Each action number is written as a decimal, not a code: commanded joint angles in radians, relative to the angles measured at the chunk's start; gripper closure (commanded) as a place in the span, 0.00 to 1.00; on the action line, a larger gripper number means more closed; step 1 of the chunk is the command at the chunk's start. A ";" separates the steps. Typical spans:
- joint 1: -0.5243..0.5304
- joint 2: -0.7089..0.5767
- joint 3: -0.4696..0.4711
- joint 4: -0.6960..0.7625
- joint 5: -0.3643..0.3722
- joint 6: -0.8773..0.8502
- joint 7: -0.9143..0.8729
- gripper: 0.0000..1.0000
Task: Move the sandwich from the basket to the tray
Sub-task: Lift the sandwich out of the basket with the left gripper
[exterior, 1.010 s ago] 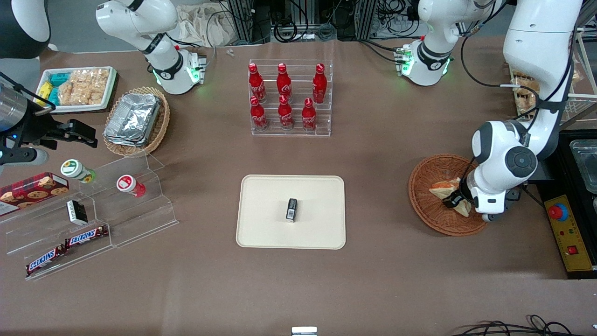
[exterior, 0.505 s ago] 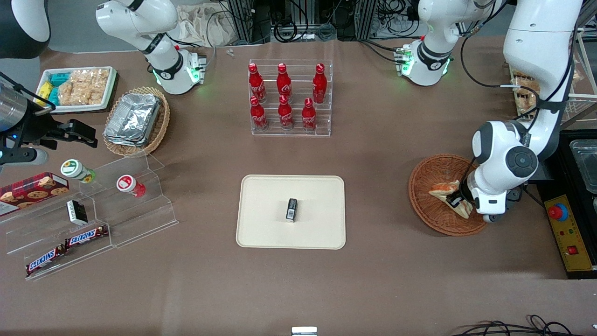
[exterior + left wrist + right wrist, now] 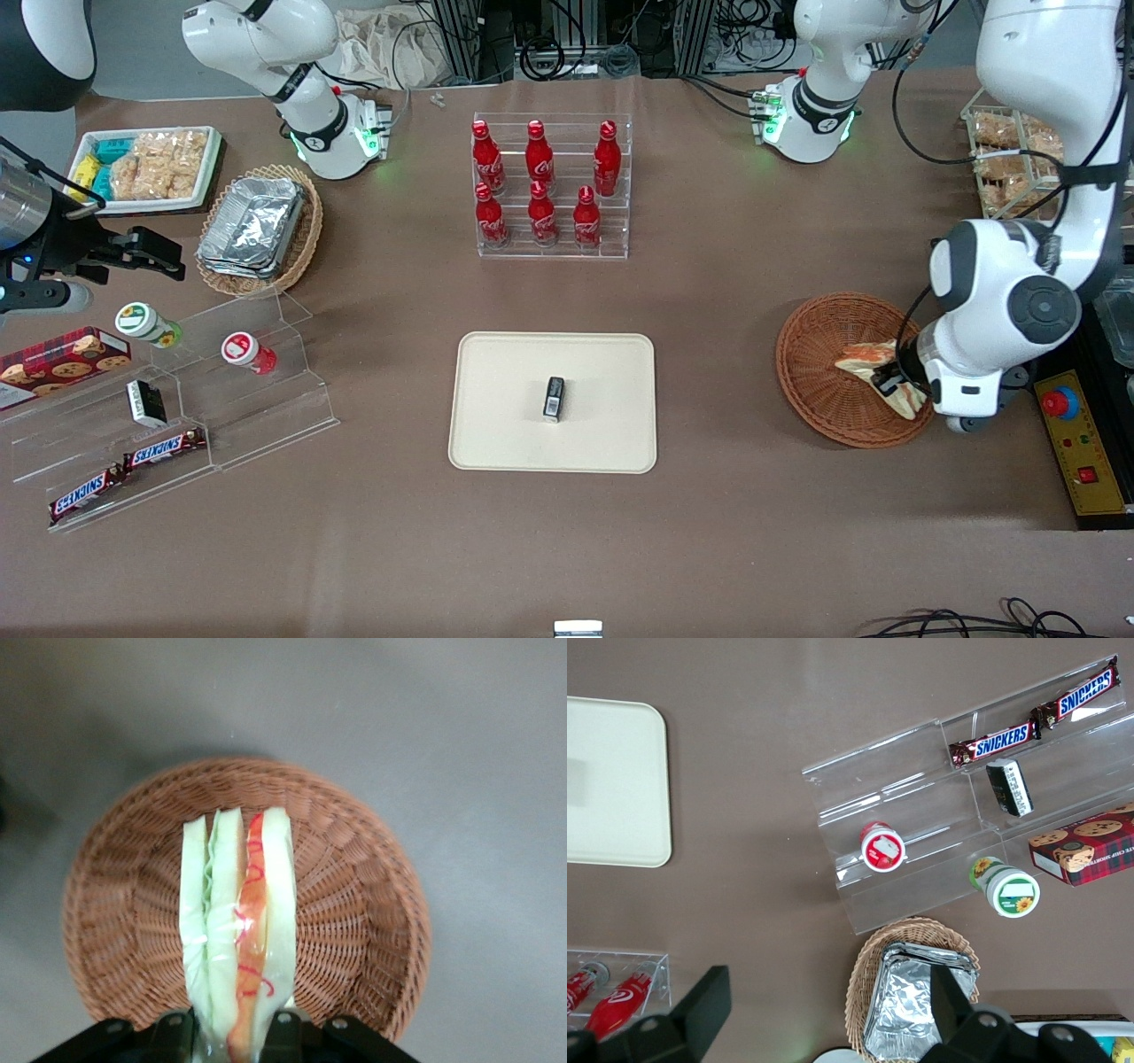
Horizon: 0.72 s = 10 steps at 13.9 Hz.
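The sandwich [image 3: 873, 365] is a wrapped wedge of pale bread with red and green filling [image 3: 237, 930]. My left gripper [image 3: 895, 385] is shut on it, a finger [image 3: 285, 1028] pressed to each bread face, and holds it lifted above the round reddish-brown basket [image 3: 824, 372] [image 3: 354, 904]. The basket lies at the working arm's end of the table. The cream tray [image 3: 505, 416] lies at the table's middle, with a small dark packet [image 3: 554, 397] on it.
An acrylic rack of red bottles [image 3: 549, 186] stands farther from the camera than the tray. A stepped acrylic stand with snack bars and cups [image 3: 168, 408], an oval basket of foil containers [image 3: 257, 229] and a white snack tray [image 3: 146, 167] lie toward the parked arm's end. A yellow button box [image 3: 1076, 434] sits beside the basket.
The left arm has risen and shifted toward its own end of the table, carrying the sandwich up off the basket floor.
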 commanded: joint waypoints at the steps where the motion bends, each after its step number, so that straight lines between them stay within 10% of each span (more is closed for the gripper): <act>1: -0.014 0.018 -0.011 0.178 0.006 -0.171 0.072 1.00; 10: -0.160 0.128 -0.080 0.520 0.014 -0.421 0.324 1.00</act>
